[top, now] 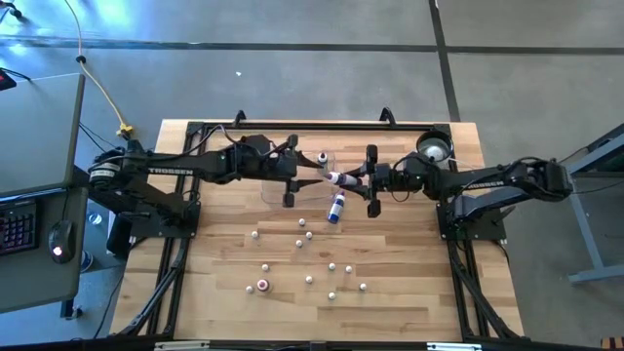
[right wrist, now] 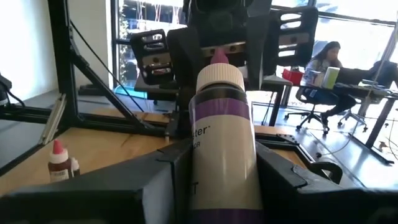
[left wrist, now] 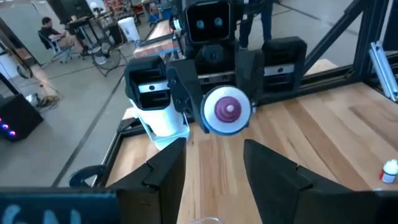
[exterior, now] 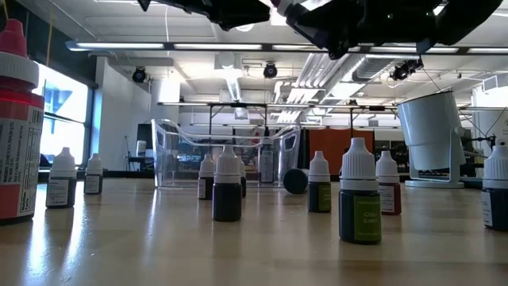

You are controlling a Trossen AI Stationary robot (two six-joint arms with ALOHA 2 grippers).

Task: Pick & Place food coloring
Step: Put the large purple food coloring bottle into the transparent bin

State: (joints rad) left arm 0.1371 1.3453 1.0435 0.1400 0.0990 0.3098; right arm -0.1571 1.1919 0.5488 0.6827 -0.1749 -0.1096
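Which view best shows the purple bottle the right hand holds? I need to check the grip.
The right wrist view: the purple bottle sits between the right hand's fingers. High view shows it tiny; left wrist shows one end; low view hides it.

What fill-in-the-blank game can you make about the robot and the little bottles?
1. The right tool is shut on a bottle with a ____ label.
2. The left tool is ____ and holds nothing.
3. The fallen bottle lying on the table is ____ in colour.

Missing words: purple; open; blue
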